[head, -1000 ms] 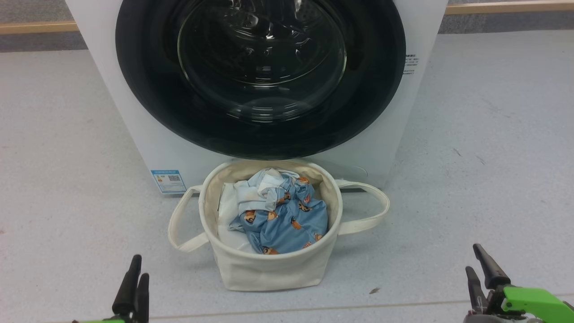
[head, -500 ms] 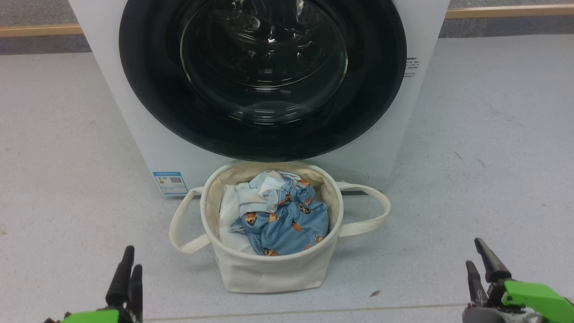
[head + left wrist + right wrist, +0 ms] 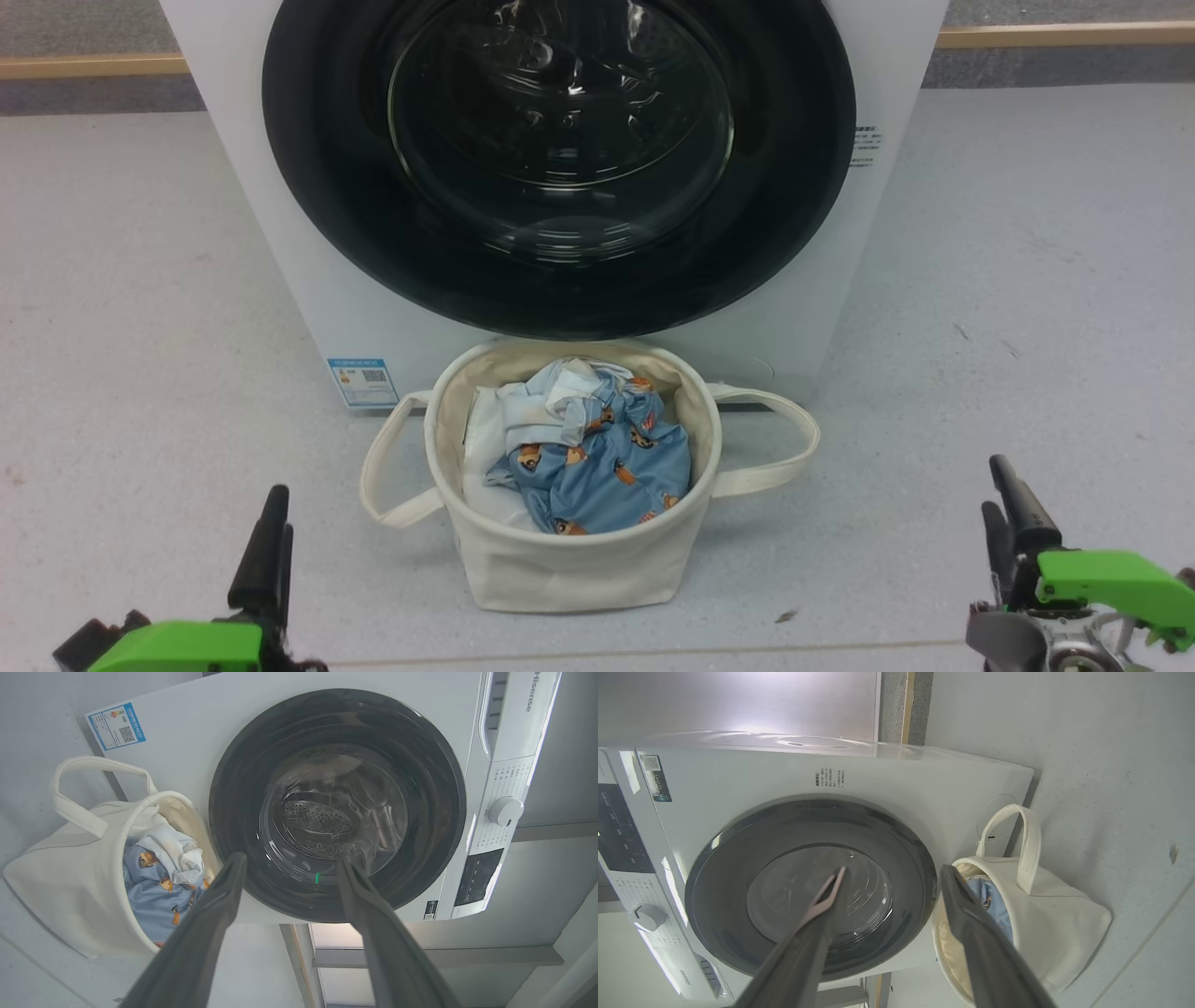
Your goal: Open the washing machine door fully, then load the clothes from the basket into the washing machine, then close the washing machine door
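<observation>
Floor: pale grey speckled surface point(image 3: 140, 327) carrying the whole work area.
Left gripper: low at the left of the head view point(image 3: 280, 511); fingers spread wide, nothing between them.
Right gripper: low at the right of the head view point(image 3: 993, 483); fingers spread wide, nothing between them.
Basket: cream canvas tub point(image 3: 560, 579) standing between the 2 grippers and well apart from both, just in front of the machine; 2 loop handles point(image 3: 775, 439) hang outward.
Clothes: blue bear-print fabric point(image 3: 607, 467) bunched inside the basket, white cloth beside it on the left.
Washing machine door: black rim with glass bowl point(image 3: 560, 289), flush against the front panel, shut.
Washing machine: white cabinet point(image 3: 327, 322) directly behind the basket; blue label sticker point(image 3: 362, 381) at the lower left corner.
Background: wooden skirting strip point(image 3: 84, 63) along the far wall.
Change over the last second: machine and basket sit slightly further right in the head view, which indicates camera motion, not object motion. Both grippers reach higher into that view, green bodies more exposed. Finger spread is unchanged. Door, basket and clothes are unmoved.
Task meaning: step 1 is not yet done. The arms appear to be leaving rest for the approach to the door. Loading and closing remain.
Caution: no door handle can be made out, so the pull side cannot be told.
</observation>
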Motion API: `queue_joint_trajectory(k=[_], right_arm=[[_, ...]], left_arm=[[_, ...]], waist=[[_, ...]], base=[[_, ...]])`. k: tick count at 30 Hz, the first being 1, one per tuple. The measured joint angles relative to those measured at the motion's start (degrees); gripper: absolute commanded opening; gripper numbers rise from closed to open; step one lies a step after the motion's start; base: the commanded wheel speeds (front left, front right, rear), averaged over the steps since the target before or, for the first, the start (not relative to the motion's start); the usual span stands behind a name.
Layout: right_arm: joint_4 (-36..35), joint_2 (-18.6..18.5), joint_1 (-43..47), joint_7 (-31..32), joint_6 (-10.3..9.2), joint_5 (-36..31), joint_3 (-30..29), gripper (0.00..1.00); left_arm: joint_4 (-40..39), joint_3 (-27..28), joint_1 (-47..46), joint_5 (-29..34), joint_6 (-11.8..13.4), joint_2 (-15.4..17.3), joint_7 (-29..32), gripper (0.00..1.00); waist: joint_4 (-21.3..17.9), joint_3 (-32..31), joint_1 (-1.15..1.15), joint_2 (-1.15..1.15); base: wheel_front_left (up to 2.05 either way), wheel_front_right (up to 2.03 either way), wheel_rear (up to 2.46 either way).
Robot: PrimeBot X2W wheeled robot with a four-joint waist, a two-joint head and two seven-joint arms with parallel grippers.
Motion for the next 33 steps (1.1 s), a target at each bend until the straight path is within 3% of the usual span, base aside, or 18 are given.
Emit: queue_joint_trajectory(k=[14, 22, 33], right_arm=[[-2.5, -2.5, -1.2, -2.9, 0.00, -18.3, 5.5, 1.00], [-3.9, -3.7, -1.2, -4.2, 0.00, -26.8, 7.8, 1.00], [-4.5, -5.3, -1.6, -6.0, 0.00, -35.3, 10.4, 1.00]], left_arm=[[-0.6, -5.6, -1.2, 13.3, 0.1, 4.5, -4.6, 1.00], [-0.6, -9.2, -3.2, 22.8, 1.2, 6.9, -6.8, 1.00], [0.0, -11.1, -3.9, 29.9, 2.5, 8.5, -8.6, 1.00]], waist=[[0.4, -0.2, 0.00, 0.00], [0.7, -0.5, 0.00, 0.00], [1.3, -1.1, 0.00, 0.00]], base=[[0.00, 0.00, 0.00], [0.00, 0.00, 0.00], [0.00, 0.00, 0.00]])
